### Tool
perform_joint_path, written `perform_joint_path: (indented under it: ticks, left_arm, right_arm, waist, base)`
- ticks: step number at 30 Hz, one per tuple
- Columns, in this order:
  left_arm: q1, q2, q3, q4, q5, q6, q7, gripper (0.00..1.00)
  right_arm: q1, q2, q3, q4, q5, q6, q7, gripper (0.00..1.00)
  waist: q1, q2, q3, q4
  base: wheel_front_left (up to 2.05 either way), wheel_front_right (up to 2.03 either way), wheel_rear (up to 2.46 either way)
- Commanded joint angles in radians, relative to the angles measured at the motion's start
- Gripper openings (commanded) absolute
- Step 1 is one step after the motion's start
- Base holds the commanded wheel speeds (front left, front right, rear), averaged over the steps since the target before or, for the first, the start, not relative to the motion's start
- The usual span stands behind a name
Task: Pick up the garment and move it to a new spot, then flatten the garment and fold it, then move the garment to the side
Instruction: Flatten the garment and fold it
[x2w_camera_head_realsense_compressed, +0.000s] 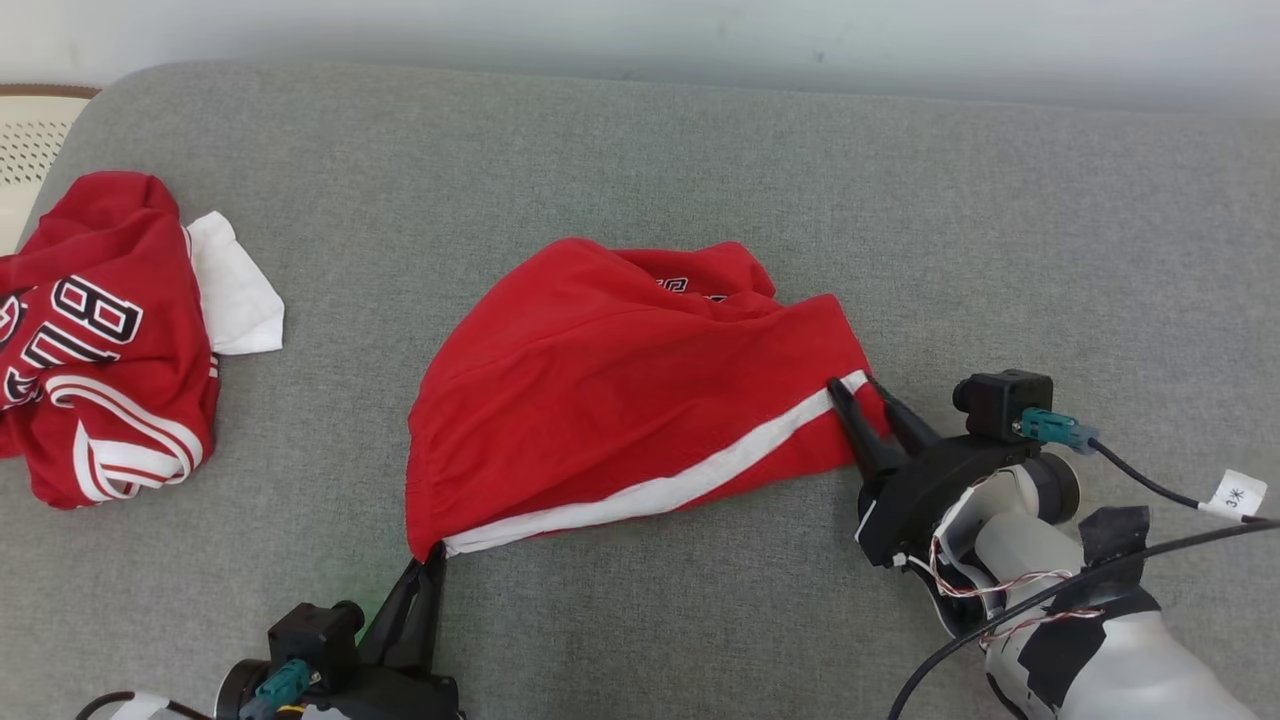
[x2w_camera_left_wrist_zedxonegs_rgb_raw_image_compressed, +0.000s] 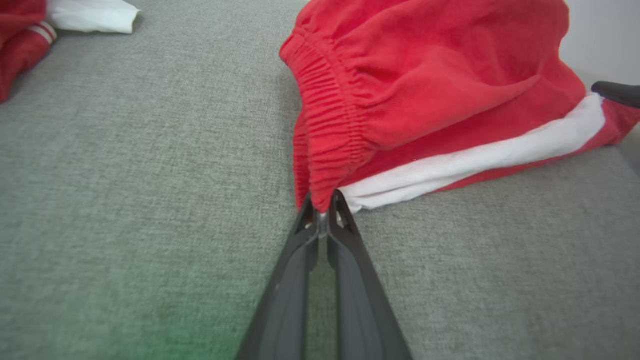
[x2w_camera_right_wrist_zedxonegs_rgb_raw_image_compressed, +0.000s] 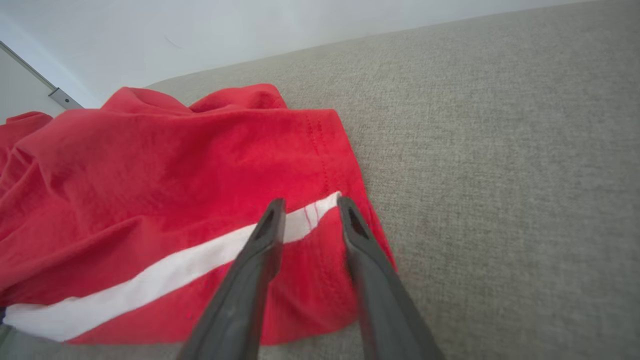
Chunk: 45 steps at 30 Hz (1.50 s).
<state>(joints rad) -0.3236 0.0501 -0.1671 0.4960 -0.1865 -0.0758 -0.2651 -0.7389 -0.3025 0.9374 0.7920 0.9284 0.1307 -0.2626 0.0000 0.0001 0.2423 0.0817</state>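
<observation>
head view: the red shorts (x2w_camera_head_realsense_compressed: 600, 380) lie bunched in the middle of the grey upholstered surface (x2w_camera_head_realsense_compressed: 700, 150), well apart from a red jersey (x2w_camera_head_realsense_compressed: 100, 340) and a white cloth (x2w_camera_head_realsense_compressed: 235, 290) at its left end. the left gripper (x2w_camera_head_realsense_compressed: 430, 560) is clamped on the near-left corner of the shorts. the right gripper (x2w_camera_head_realsense_compressed: 852, 385) rests at the right corner, where the white side stripe (x2w_camera_head_realsense_compressed: 650, 490) ends. judging by this, the pick-and-move part looks done and the flattening is in hand: the cloth is humped and creased, nothing is folded, and the move to the side remains. the jersey reads "bul" in black, white-edged letters, with the rest hidden in folds. lettering at the far fold of the shorts (x2w_camera_head_realsense_compressed: 685, 285) is too crumpled to read. a cable tag (x2w_camera_head_realsense_compressed: 1240, 495) shows a "3" and a mark i cannot make out.

left wrist view: the left gripper (x2w_camera_left_wrist_zedxonegs_rgb_raw_image_compressed: 322, 200) has its fingers shut tight on the end of the gathered elastic waistband (x2w_camera_left_wrist_zedxonegs_rgb_raw_image_compressed: 325, 115), beside the start of the stripe. no writing here.

right wrist view: the right gripper (x2w_camera_right_wrist_zedxonegs_rgb_raw_image_compressed: 310, 202) has its fingers parted, lying on the hem corner with the stripe's end between the tips. the cloth is not pinched as far as i can see. no label shows.
</observation>
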Motion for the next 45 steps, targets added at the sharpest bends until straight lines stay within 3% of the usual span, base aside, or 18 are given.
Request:
perform_joint_path:
  ticks: [1, 2, 3, 11, 20, 26, 29, 33, 39, 45]
  left_arm:
    - [0.001, 0.001, -0.001, 0.008, -0.003, 0.006, 0.001, 0.0]
    - [0.001, 0.001, -0.002, 0.008, -0.003, 0.007, 0.001, 0.0]
    - [0.0, 0.001, -0.002, 0.007, -0.004, 0.007, 0.001, 0.0]
    - [-0.006, 0.001, 0.013, -0.006, -0.01, 0.011, 0.001, 0.0]
    - [-0.071, 0.009, 0.045, -0.041, 0.05, -0.03, 0.0, 0.0]
    - [-0.225, 0.06, -0.054, 0.051, 0.031, -0.052, 0.0, 0.0]
    - [-0.327, 0.091, -0.151, 0.132, -0.07, -0.053, 0.023, 0.0]
    - [-0.454, 0.137, -0.283, 0.184, -0.279, -0.054, 0.19, 0.0]
    - [-0.604, 0.244, -0.433, 0.113, -0.611, -0.054, 0.421, 0.0]
    - [-0.704, 0.325, -0.492, 0.095, -0.71, -0.054, 0.423, 0.0]
  right_arm:
    - [-0.017, -0.007, 0.012, 0.002, 0.009, 0.0, 0.002, 0.27]
    - [-0.02, -0.008, 0.022, 0.006, 0.021, 0.0, 0.002, 0.07]
    - [-0.024, -0.009, 0.033, 0.01, 0.031, 0.0, 0.002, 0.0]
    - [-0.039, -0.029, 0.031, -0.017, 0.068, 0.0, -0.002, 0.0]
    - [0.034, -0.032, -0.117, -0.14, 0.0, 0.0, -0.002, 0.0]
    - [0.063, -0.009, -0.237, -0.222, -0.079, 0.0, -0.002, 0.0]
    - [0.07, 0.01, -0.293, -0.244, -0.117, 0.0, -0.002, 0.0]
    - [0.049, 0.028, -0.362, -0.261, -0.159, 0.0, -0.002, 0.0]
    - [0.015, 0.044, -0.435, -0.262, -0.205, 0.0, -0.002, 0.0]
    - [-0.027, 0.053, -0.476, -0.263, -0.239, 0.0, -0.002, 0.0]
  waist:
    - [0.0, -0.0001, 0.0, 0.001]
    - [0.0, -0.0001, 0.001, 0.002]
    - [0.0, -0.0001, 0.001, 0.002]
    - [0.0, -0.0001, -0.012, -0.011]
    - [0.0, -0.0001, -0.103, -0.054]
    - [0.0, -0.0001, -0.178, -0.074]
    - [0.0, -0.0001, -0.211, -0.082]
    - [0.0, -0.0001, -0.235, -0.088]
    - [0.0, -0.0001, -0.251, -0.088]
    - [0.0, -0.0001, -0.256, -0.089]
  base:
    - [0.0, 0.0, 0.0]
    - [0.0, 0.0, 0.0]
    - [0.0, 0.0, 0.0]
    - [0.0, 0.0, 0.0]
    - [0.0, 0.0, 0.0]
    - [0.0, 0.0, 0.0]
    - [0.0, 0.0, 0.0]
    - [0.0, 0.0, 0.0]
    - [0.0, 0.0, 0.0]
    - [0.0, 0.0, 0.0]
